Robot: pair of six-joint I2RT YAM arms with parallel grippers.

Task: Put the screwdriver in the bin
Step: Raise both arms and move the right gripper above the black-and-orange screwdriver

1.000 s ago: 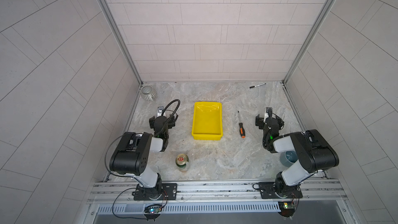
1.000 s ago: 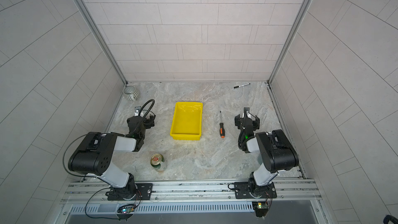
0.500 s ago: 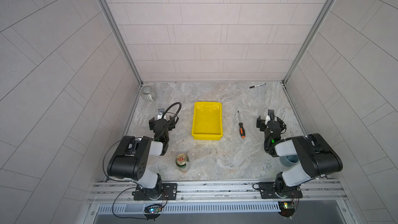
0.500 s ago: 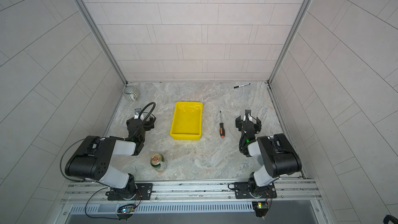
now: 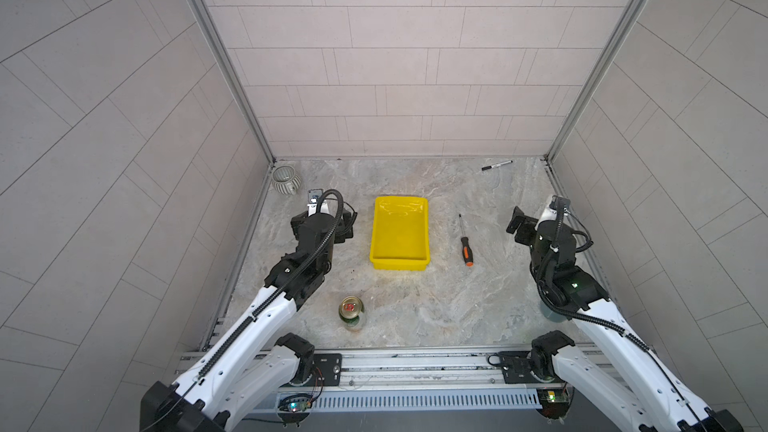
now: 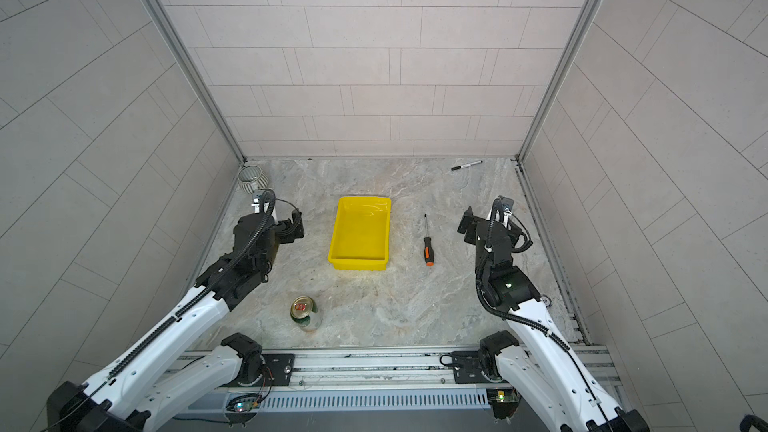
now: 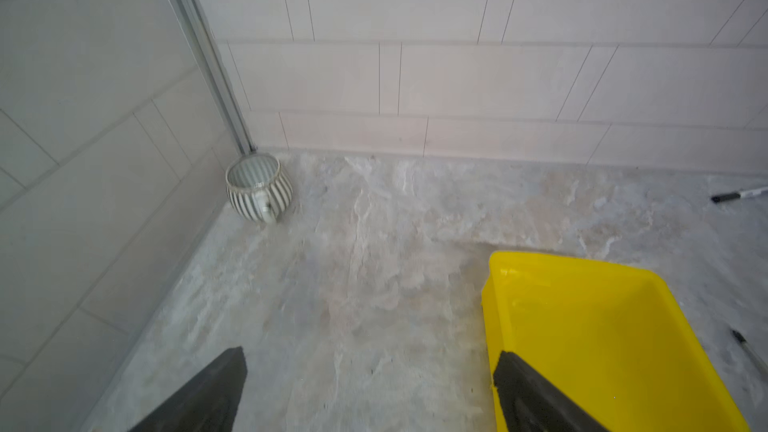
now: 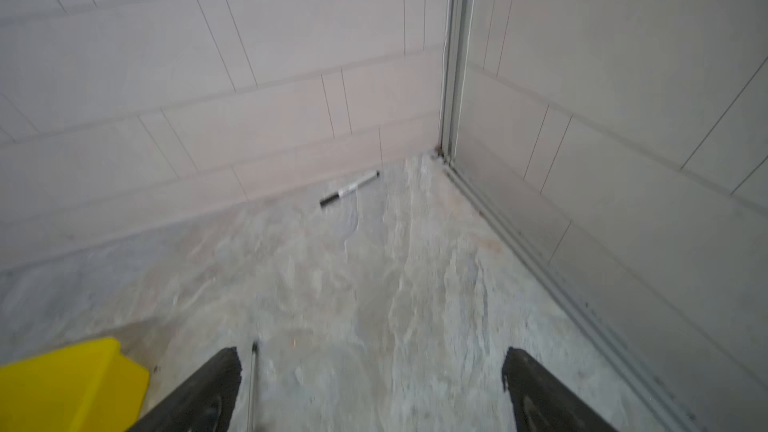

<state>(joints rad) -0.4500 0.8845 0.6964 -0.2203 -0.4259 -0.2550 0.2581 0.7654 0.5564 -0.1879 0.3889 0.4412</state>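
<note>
- Screwdriver (image 5: pixel 464 241): slim dark shaft, black handle with an orange band and orange end cap. It lies flat on the table (image 5: pixel 415 305), outside the bin and to its right, between the bin and the right hand. It touches neither. It runs roughly parallel to the bin's long side, with the tip toward the back wall and the cap toward the front rail.
- Bin (image 5: pixel 400 234): bright yellow shallow rectangular tray, near the middle of the table, long side running front to back.
- Right hand (image 8: pixel 372 353): released, fingers spread wide and gripping nothing. In both top views it hangs to the right of the screwdriver, apart from it. In the right wrist view the thin shaft shows just beside one finger.
- Left hand (image 7: pixel 369 354): released, fingers wide apart and gripping nothing. It sits to the left of the bin, near its left wall. Contact cannot be told.
- Ribbed mug (image 5: pixel 286 179): grey-and-white striped, upright in the back left corner.
- Marker pen (image 5: pixel 496 165): black with a white label, lying near the back wall at the right.
- Drink can (image 5: pixel 351 312): green body with a gold top, upright near the front, left of centre.
</note>
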